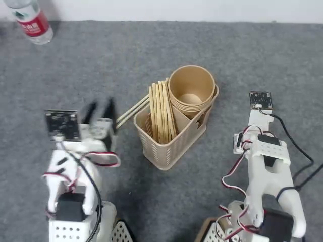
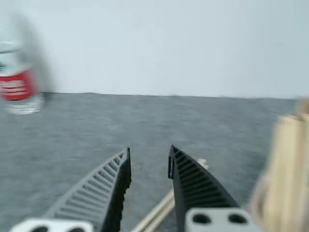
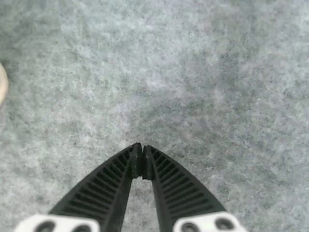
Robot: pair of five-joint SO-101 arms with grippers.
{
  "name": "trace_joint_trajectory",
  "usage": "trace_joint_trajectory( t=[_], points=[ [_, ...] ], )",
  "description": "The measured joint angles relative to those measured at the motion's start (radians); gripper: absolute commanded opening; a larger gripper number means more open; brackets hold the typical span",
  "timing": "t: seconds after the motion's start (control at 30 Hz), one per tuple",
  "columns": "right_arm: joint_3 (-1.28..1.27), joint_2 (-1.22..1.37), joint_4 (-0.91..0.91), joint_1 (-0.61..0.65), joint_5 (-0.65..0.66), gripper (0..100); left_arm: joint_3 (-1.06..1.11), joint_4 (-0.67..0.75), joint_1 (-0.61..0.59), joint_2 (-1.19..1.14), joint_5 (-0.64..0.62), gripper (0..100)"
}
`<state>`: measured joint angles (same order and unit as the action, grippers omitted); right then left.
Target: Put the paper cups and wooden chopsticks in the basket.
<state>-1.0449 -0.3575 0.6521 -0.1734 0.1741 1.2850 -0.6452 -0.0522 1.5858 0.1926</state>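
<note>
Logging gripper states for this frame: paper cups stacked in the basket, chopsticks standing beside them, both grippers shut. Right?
Not quite. The left gripper is open: the left wrist view shows a clear gap between its fingers. The right gripper is shut. The rest holds: the paper cups are stacked in the basket, with wooden chopsticks standing beside them.

The right pincer [image 3: 142, 162] hangs with its black ribbed fingers [image 3: 108, 193] pressed together over grey felt [image 3: 207, 77].
</note>
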Motion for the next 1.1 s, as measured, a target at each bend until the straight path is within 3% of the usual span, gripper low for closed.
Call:
trace_joint_trajectory(
  t=[0.1, 0.3, 0.47, 0.73, 0.93, 1.1],
  points=[
    [0.0, 0.0, 0.0, 0.0, 0.0, 0.8, -0.002, -0.002, -0.068, -0.028, 0.051, 13],
    [0.0, 0.0, 0.0, 0.0, 0.0, 0.8, -0.044, -0.003, -0.086, -0.241, 0.221, 13],
    [0.0, 0.0, 0.0, 0.0, 0.0, 0.8, -0.204, -0.02, -0.1, -0.62, 0.439, 12],
    [0.0, 0.0, 0.0, 0.0, 0.0, 0.8, -0.641, -0.265, -0.123, -1.336, 0.69, 7],
    [0.0, 0.0, 0.0, 0.0, 0.0, 0.8, -0.861, -0.377, -0.114, -1.656, 0.769, 7],
    [0.0, 0.0, 0.0, 0.0, 0.0, 0.8, -0.944, -0.39, -0.1, -1.801, 0.775, 9]
  ],
)
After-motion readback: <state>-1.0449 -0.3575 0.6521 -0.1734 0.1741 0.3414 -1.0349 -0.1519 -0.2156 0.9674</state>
